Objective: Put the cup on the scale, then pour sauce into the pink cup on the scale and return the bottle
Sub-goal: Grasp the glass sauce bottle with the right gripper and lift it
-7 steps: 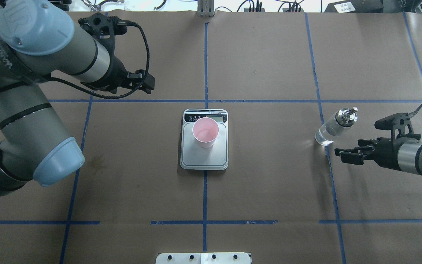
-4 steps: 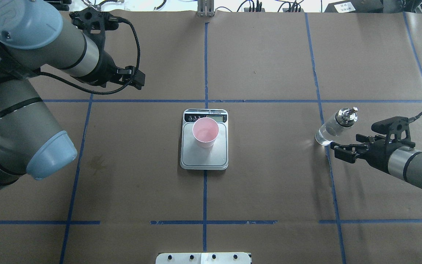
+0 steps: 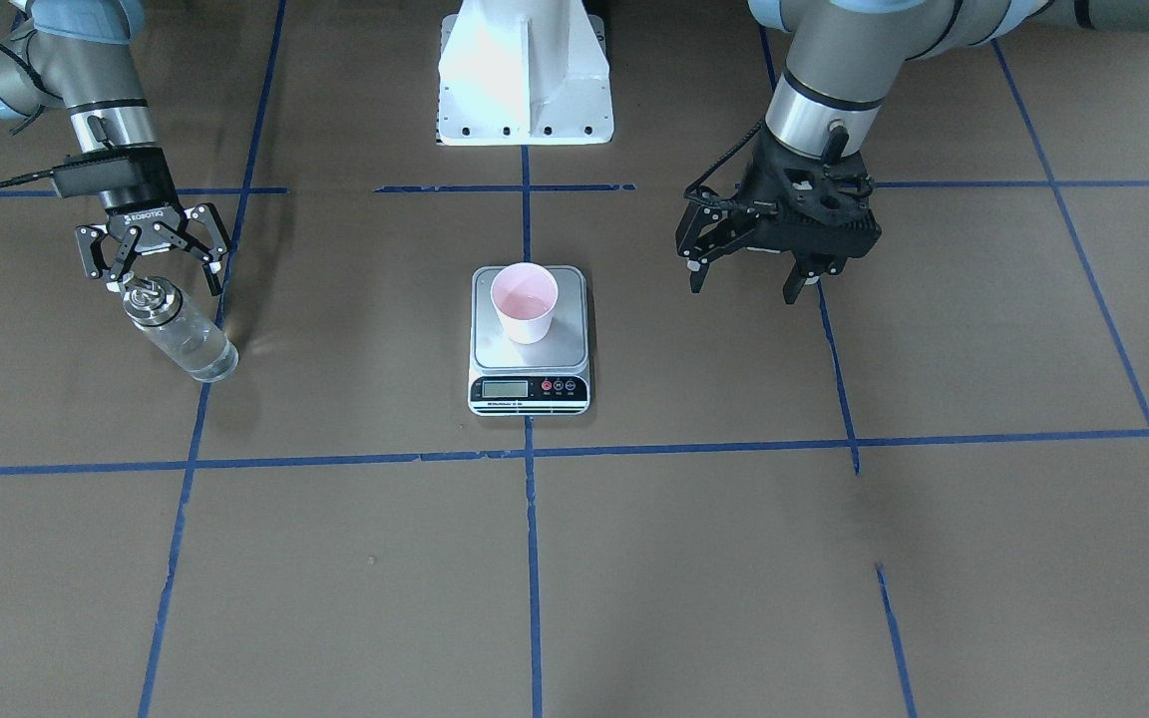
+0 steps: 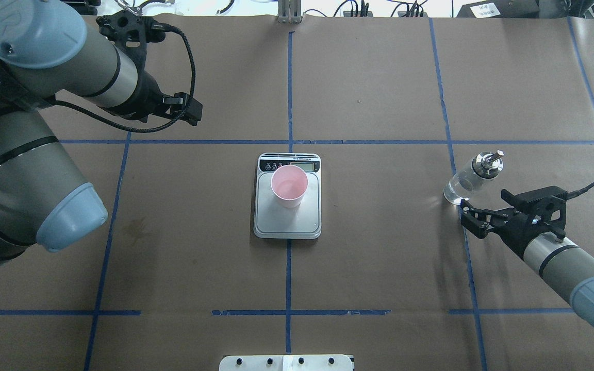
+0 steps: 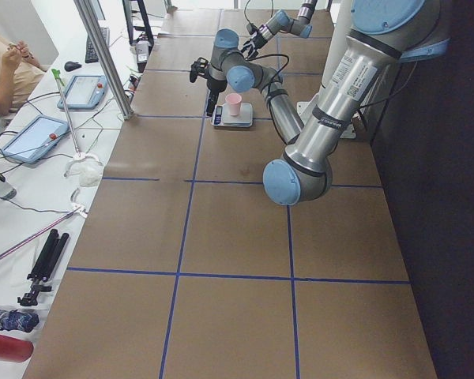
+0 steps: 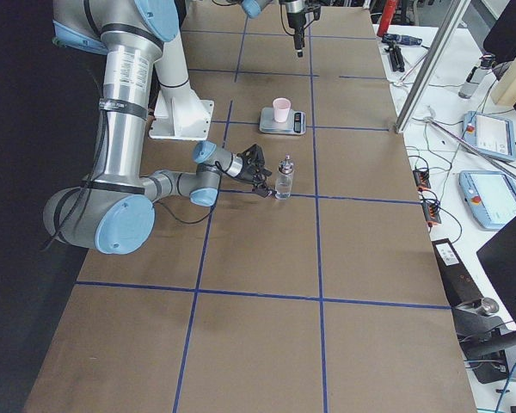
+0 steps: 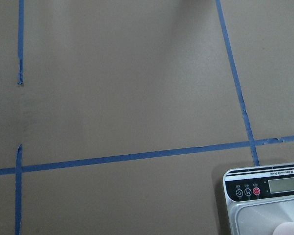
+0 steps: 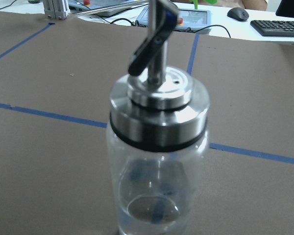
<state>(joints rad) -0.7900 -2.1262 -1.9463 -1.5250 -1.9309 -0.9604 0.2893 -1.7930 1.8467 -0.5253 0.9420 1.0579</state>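
The pink cup (image 4: 289, 185) stands upright on the scale (image 4: 287, 219) at the table's middle; it also shows in the front view (image 3: 525, 302). The glass bottle (image 4: 469, 178) with its metal pour spout stands upright on the table at the right, with a little clear sauce (image 8: 154, 210) low inside. My right gripper (image 4: 469, 222) is open, just on the robot's side of the bottle and not touching it; the bottle fills the right wrist view (image 8: 157, 147). My left gripper (image 3: 744, 287) is open and empty, raised at the far left, apart from the scale.
Blue tape lines (image 4: 289, 93) divide the brown paper-covered table into squares. The white robot base (image 3: 525, 80) stands at the table's near edge. The scale's display corner (image 7: 264, 188) shows low in the left wrist view. An operator (image 5: 8, 63) and tablets sit beyond the far side.
My right gripper has swung round beside the bottle, staying at about the same height. My left arm shifted only slightly at the far left, then held still.
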